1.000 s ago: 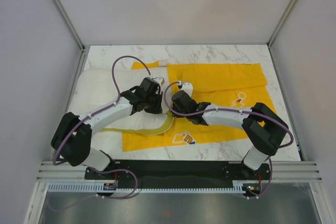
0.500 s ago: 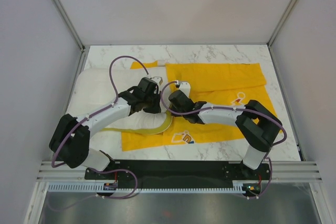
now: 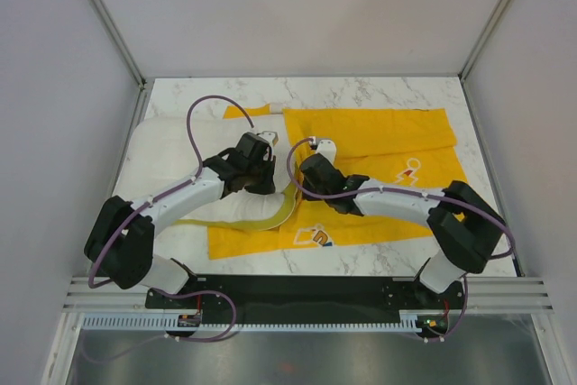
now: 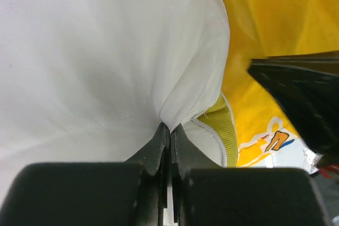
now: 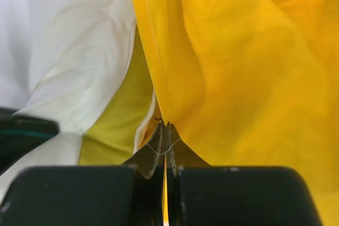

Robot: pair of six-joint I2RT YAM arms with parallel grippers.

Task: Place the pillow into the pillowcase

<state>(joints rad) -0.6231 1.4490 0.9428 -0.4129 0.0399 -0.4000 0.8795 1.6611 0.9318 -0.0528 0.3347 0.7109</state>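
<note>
Pillow (image 3: 167, 146), white and puffy, lies on the marble table (image 3: 361, 92) over at 9 o'clock. Its right end touches the yellow pillowcase (image 3: 379, 137), which spreads out flat toward 3 o'clock. The left gripper (image 4: 169, 130) is pinched tight on a fold of the pillow. The right gripper (image 5: 164, 130) is pinched tight on the pillowcase's edge.

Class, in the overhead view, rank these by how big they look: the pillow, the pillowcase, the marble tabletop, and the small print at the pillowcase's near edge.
1. marble tabletop
2. pillowcase
3. pillow, though an arm and the pillowcase hide part of it
4. small print
</note>
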